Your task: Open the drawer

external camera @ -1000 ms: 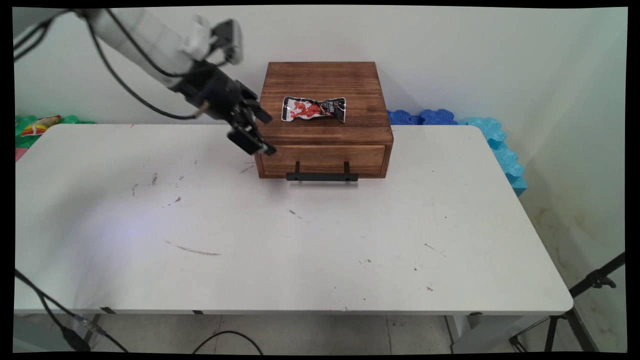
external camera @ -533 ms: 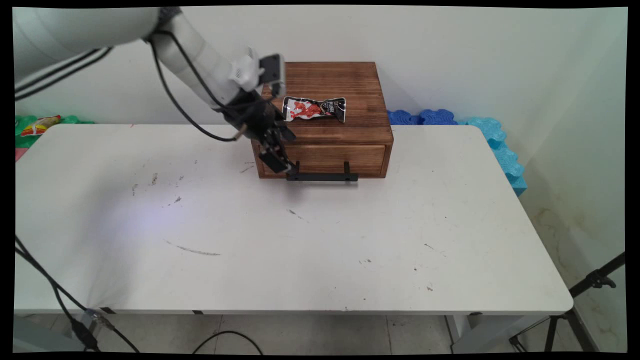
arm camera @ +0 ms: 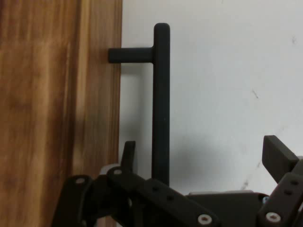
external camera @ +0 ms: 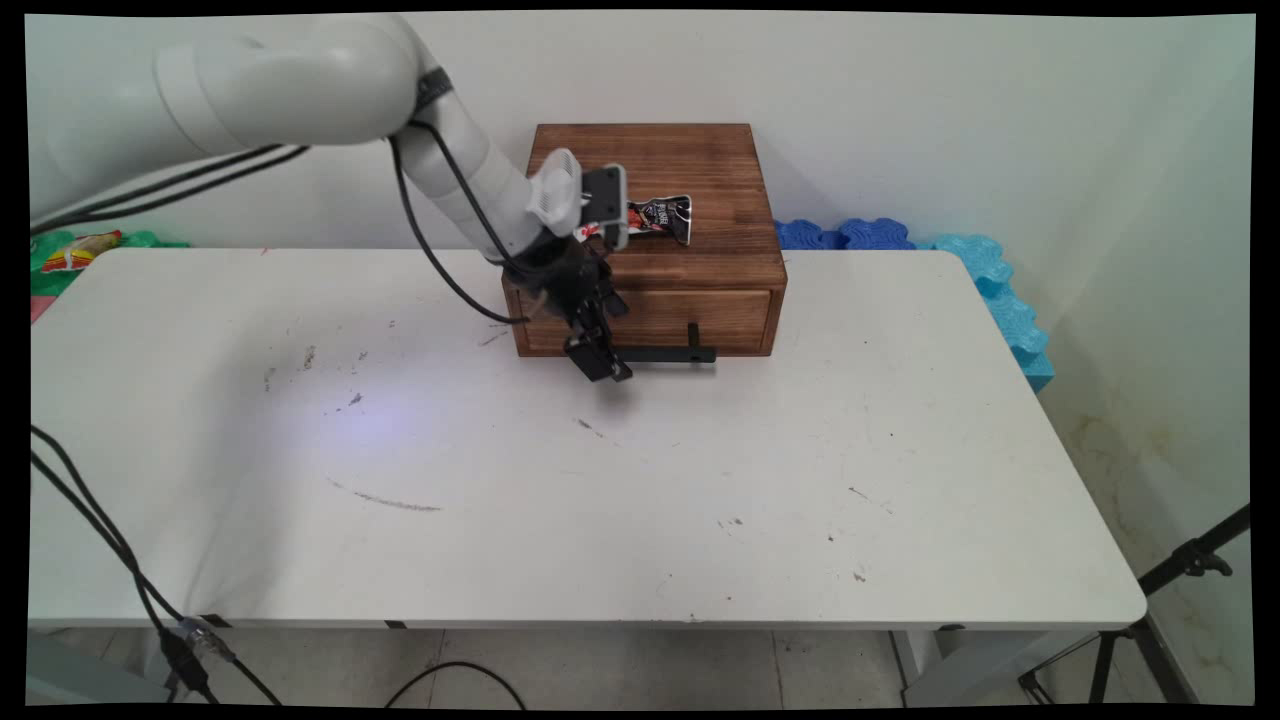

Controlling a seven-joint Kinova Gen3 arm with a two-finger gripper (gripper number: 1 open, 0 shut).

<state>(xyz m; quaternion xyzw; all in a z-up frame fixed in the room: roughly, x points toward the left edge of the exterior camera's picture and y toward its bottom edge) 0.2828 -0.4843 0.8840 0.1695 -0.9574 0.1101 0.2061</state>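
Straddling the drawer's black handle, the hand has fingers spread apart, one each side.

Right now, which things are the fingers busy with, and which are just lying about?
In hand:
fingers, open either side of the black handle

Lying about:
wooden drawer box
snack packet on the box top
blue foam pieces behind the table
tripod

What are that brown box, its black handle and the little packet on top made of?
The box looks like stained wood: grain lines show. Its handle looks like matte black metal or plastic; I cannot tell which. The packet looks like glossy, crinkled foil or plastic film.
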